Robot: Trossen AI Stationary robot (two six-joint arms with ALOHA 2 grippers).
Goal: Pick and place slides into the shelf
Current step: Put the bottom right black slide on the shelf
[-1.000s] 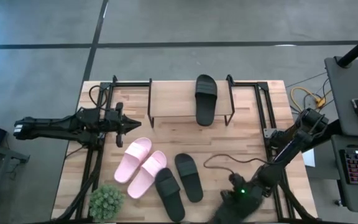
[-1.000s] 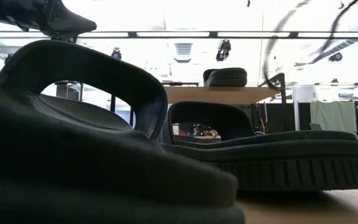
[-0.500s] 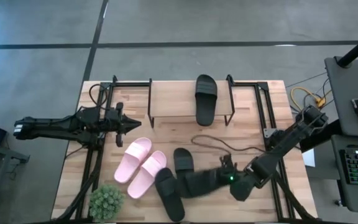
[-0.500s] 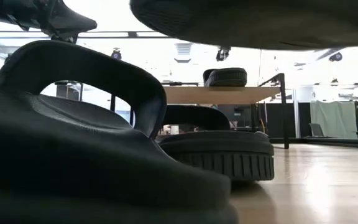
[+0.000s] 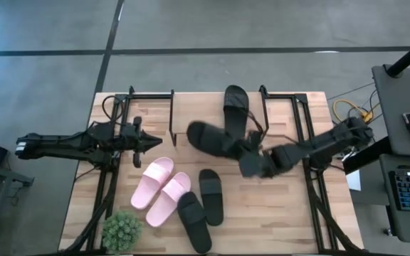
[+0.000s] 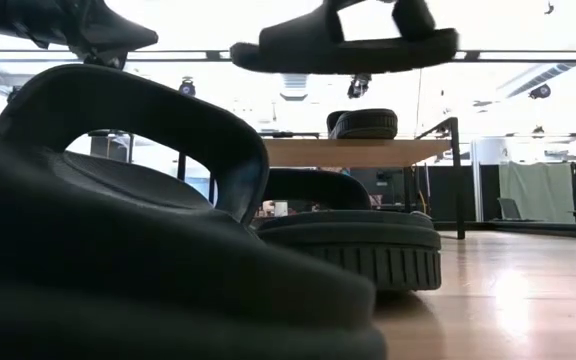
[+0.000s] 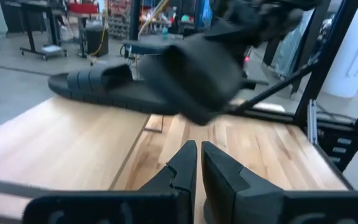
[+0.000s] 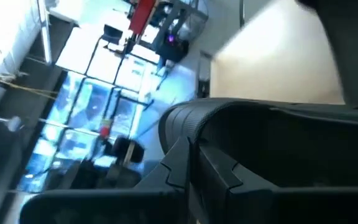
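My right gripper (image 5: 253,162) is shut on a black slide (image 5: 216,141) and holds it in the air over the front edge of the shelf (image 5: 198,114). The low view shows this held slide (image 6: 343,45) level, high above the table. Another black slide (image 5: 235,110) lies sole down on the shelf's top board. Two pink slides (image 5: 159,190) and two black slides (image 5: 203,208) lie on the table near its front. My left gripper (image 5: 146,144) is shut and hovers left of the shelf, touching nothing. My right gripper holds the black slide at its end nearest the arm (image 5: 244,155), coming from the table's right side. In the right wrist view the fingers (image 8: 179,165) close on the slide's dark curved edge (image 8: 188,121). The slide is lifted clear and sits roughly level, reaching left from the fingers.
A small green plant (image 5: 122,229) stands at the near left corner. Black metal frames (image 5: 301,142) run along both table sides. A loose cable (image 5: 258,128) trails by the right arm. Bare wood (image 5: 276,213) shows at the near right.
My right gripper has carried the black slide from the near right part of the table up and toward the far edge, to the shelf's front. The slide has risen clear of the table and has swung so that it points left. The right one of the two black slides on the table has shifted and turned a little; the other slides have stayed put.
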